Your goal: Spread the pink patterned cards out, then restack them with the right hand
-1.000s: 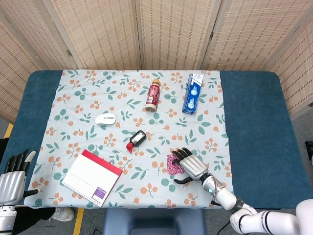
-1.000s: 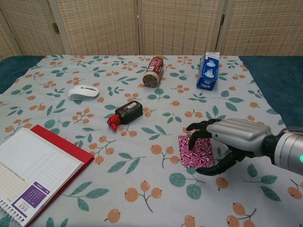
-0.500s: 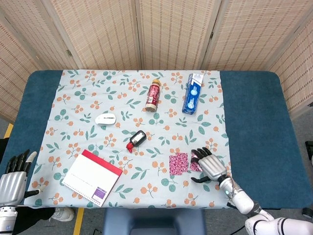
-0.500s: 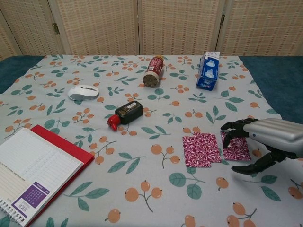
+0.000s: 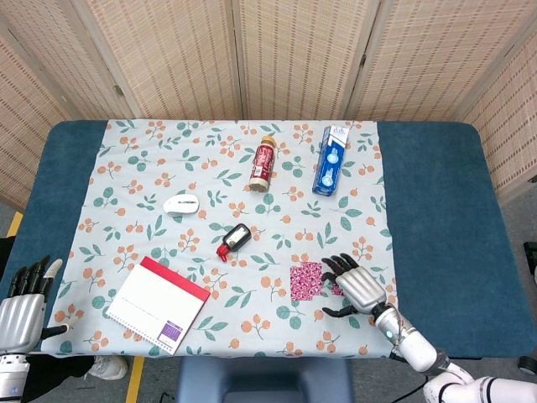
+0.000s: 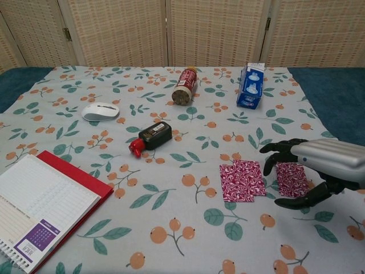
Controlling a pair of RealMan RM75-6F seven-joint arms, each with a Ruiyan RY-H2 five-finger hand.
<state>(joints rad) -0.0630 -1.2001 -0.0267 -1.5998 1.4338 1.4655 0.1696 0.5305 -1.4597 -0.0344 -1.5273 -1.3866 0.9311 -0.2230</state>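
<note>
Pink patterned cards (image 6: 243, 180) lie flat on the floral tablecloth (image 6: 171, 171) near its front right, fanned into a short row: two overlap on the left, one sits apart to the right beneath the right hand (image 6: 311, 171). The row's long axis runs left to right across the table; each card's long edge points roughly away from the robot. The right hand's fingers are curled downward over the separated card, apparently to drag it; contact cannot be confirmed. The left hand (image 5: 23, 304) idles off the table's corner, fingers extended, holding nothing.

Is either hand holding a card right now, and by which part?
No. The right hand arches over the rightmost pink card; contact unclear. The left hand is empty.
</note>
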